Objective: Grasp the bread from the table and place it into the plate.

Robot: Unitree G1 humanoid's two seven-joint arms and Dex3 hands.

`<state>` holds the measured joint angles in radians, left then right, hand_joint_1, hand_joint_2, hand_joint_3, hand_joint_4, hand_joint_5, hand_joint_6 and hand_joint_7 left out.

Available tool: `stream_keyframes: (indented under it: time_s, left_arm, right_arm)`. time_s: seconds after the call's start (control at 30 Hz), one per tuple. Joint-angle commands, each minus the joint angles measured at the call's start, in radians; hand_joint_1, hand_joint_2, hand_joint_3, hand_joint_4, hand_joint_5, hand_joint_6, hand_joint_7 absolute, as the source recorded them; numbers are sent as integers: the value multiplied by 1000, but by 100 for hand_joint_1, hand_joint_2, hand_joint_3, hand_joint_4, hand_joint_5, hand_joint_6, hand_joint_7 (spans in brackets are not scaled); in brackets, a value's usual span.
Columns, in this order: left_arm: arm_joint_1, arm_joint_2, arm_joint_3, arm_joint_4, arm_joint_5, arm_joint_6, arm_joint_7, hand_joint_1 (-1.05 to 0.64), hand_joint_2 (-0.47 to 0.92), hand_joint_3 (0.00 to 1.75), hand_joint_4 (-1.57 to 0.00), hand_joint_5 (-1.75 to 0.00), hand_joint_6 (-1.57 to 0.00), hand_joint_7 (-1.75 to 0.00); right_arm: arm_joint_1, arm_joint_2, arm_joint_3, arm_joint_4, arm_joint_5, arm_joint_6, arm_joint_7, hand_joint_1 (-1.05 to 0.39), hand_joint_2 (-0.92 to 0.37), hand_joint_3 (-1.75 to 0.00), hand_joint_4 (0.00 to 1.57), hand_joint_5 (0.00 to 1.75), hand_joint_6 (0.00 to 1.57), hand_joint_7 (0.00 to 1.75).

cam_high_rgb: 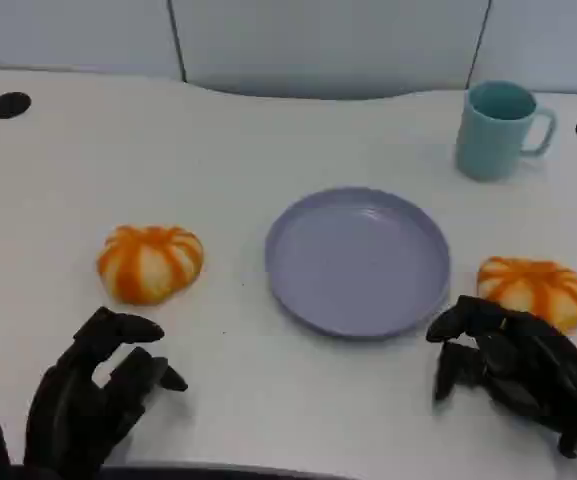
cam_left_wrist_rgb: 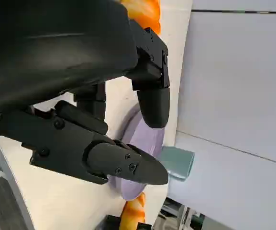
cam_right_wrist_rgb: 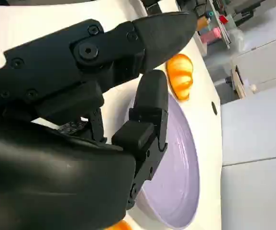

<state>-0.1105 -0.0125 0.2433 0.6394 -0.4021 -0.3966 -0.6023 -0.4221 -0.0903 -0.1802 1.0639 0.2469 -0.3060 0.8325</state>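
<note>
Two breads are noted on the worktop [cam_high_rgb: 268, 130], left bread [cam_high_rgb: 150, 262] and right bread [cam_high_rgb: 531, 288] flanking the empty plate [cam_high_rgb: 358, 260]. Left hand [cam_high_rgb: 93, 395] and right hand [cam_high_rgb: 513, 365] are spread, nothing held. Approach stage is judged; closure on the right bread is required.

Left bread [cam_high_rgb: 150, 262]: orange with pale cream stripes. Right bread [cam_high_rgb: 533, 288]: same orange, cream-striped pattern. Plate [cam_high_rgb: 358, 260]: plain lavender. Mug [cam_high_rgb: 498, 130], far right: plain teal. Desk [cam_high_rgb: 268, 150]: white. Left hand [cam_high_rgb: 93, 400] and right hand [cam_high_rgb: 513, 370]: black.

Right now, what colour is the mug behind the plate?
The mug is pale teal, clearest in the head view.
</note>
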Motion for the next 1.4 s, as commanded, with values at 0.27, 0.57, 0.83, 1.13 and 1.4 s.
stream_keyframes:
  time_s: [0.27,0.57,0.83,1.13,1.4]
  left_arm:
    - [-1,8,6,1,-3,-8,-1,-64,92,6,-43,-175,-30,-156]
    - [-5,10,6,7,6,-14,10,-66,92,7,-42,-175,-32,-153]
    - [-8,10,8,19,6,-35,-6,-66,92,8,-39,-175,-31,-154]
    - [5,18,-10,-49,16,-32,-4,-62,92,13,-41,-175,-33,-147]
    - [-6,56,-56,-124,157,-132,77,-60,91,10,-31,-175,-25,-153]
  right_arm:
    - [31,-10,-2,29,-9,16,-2,-55,-92,-12,58,160,70,106]
    - [32,-9,-3,21,-8,25,-4,-55,-92,-11,58,159,71,105]
    - [29,-8,-6,28,-6,28,-3,-54,-92,-10,58,160,72,103]
    - [38,0,-4,14,-5,27,-9,-53,-92,-10,59,160,73,103]
    - [41,-1,-3,2,-4,44,-12,-52,-92,-10,59,155,73,102]
